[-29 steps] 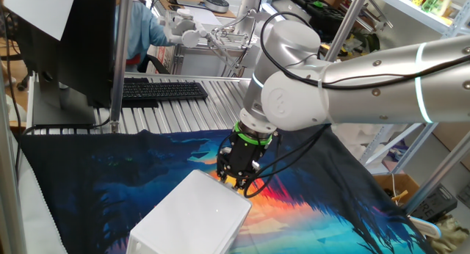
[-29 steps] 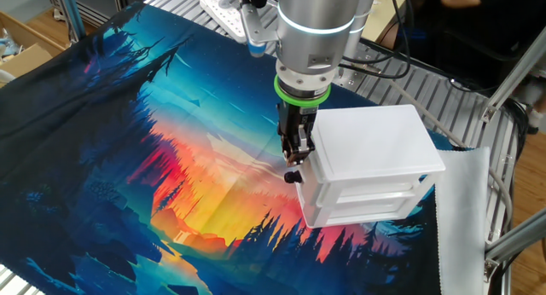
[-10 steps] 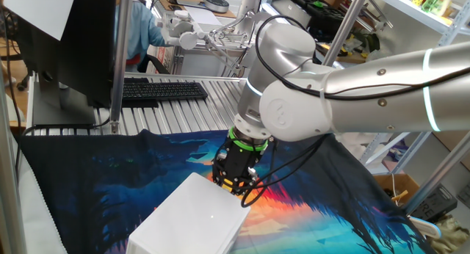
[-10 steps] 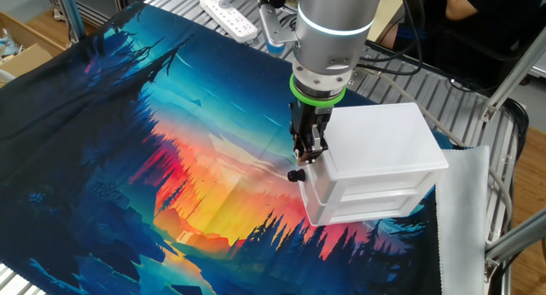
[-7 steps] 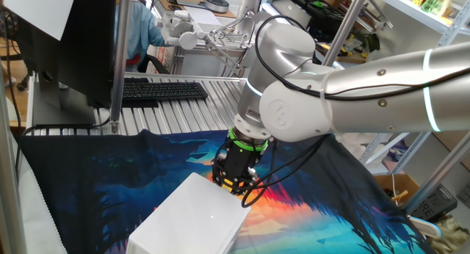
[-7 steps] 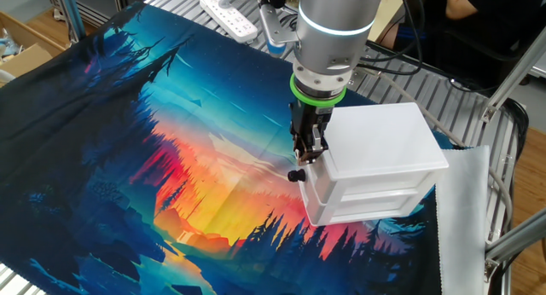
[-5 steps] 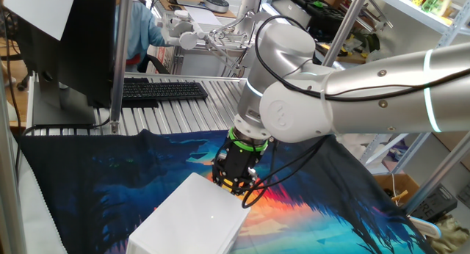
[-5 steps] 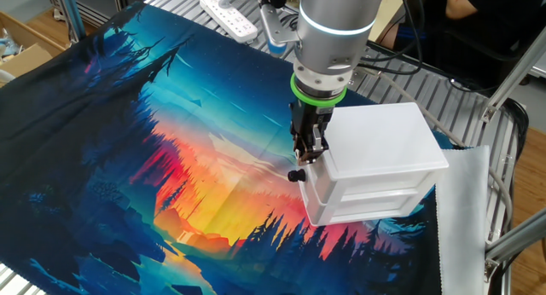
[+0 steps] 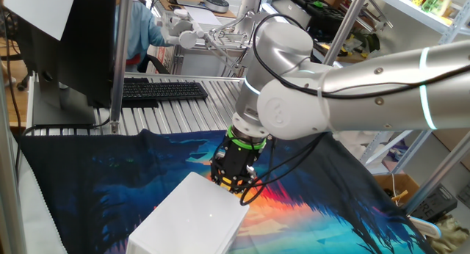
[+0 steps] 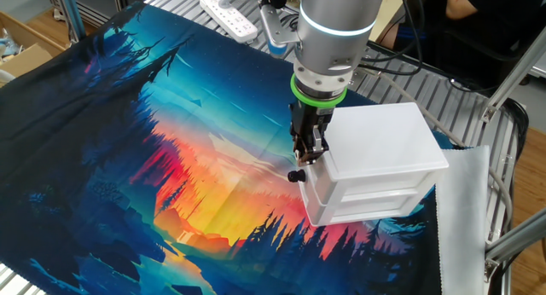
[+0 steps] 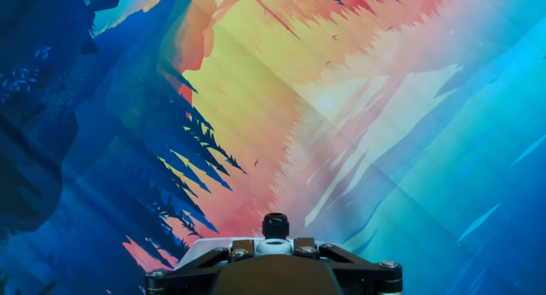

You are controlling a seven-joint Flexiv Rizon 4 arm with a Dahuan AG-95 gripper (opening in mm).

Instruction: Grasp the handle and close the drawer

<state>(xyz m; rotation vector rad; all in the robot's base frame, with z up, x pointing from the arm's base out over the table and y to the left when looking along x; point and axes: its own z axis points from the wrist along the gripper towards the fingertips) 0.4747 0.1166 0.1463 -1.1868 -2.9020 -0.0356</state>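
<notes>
Nothing has visibly shifted in the last half second: the gripper (image 10: 299,170) sits narrowed just above the small black handle (image 10: 293,176), the drawer (image 10: 314,177) just behind its fingers looking pushed into the white cabinet (image 10: 375,159), so further pushing risks sliding the cabinet.

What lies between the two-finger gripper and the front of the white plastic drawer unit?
Nothing shows there: in the other fixed view the black two-finger gripper stands right against the upper front corner of the white plastic drawer unit, no gap visible.
</notes>
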